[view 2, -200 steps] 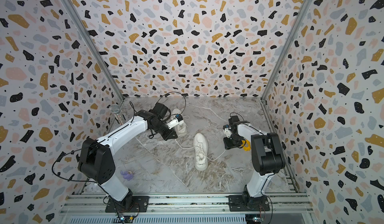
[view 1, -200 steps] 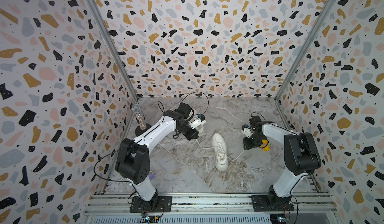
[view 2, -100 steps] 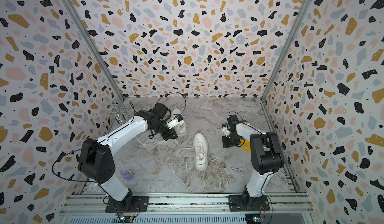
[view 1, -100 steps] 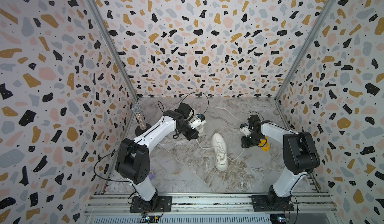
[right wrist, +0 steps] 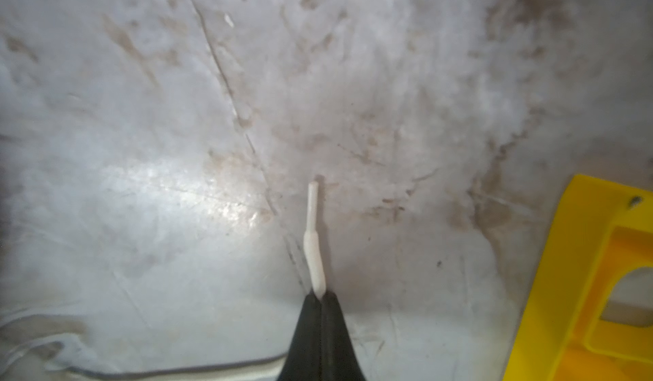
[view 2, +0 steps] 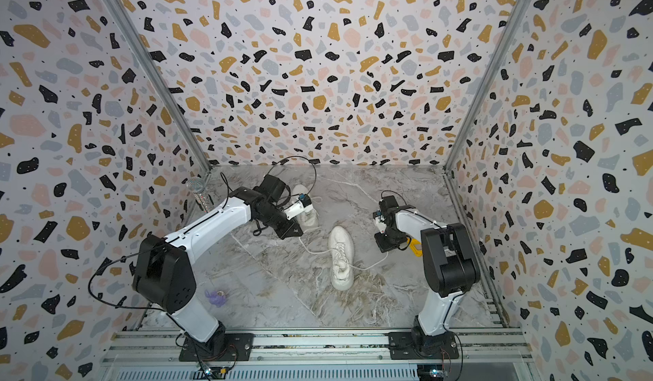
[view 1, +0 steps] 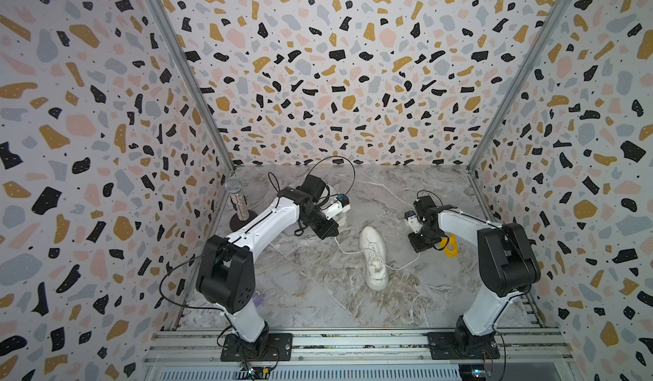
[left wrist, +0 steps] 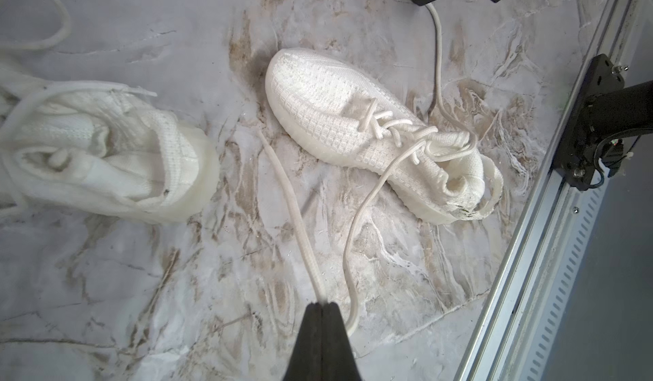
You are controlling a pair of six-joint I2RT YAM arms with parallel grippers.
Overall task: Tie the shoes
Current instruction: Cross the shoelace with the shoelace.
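One cream knit shoe [view 1: 374,255] [view 2: 341,257] lies mid-table, toe towards the back wall, its laces loose. The second shoe [view 2: 306,213] [left wrist: 106,156] lies behind my left arm, partly hidden in both top views. My left gripper [view 1: 330,235] [left wrist: 322,303] is shut on the left lace [left wrist: 293,213] of the middle shoe [left wrist: 353,114], just left of its toe. To that shoe's right, my right gripper [view 1: 417,246] [right wrist: 319,292] is low over the table. It is shut on the right lace [right wrist: 312,241] near the tip, which sticks out past the fingertips.
A glittery microphone [view 1: 236,199] stands on a round base by the left wall. A yellow plastic piece [view 1: 448,248] [right wrist: 600,291] lies right beside my right gripper. A small purple object [view 2: 215,296] lies at the front left. A metal rail [view 1: 353,340] runs along the front edge.
My right gripper has shifted slightly towards the shoe and closed on the lace end. The left arm and both shoes have not moved.
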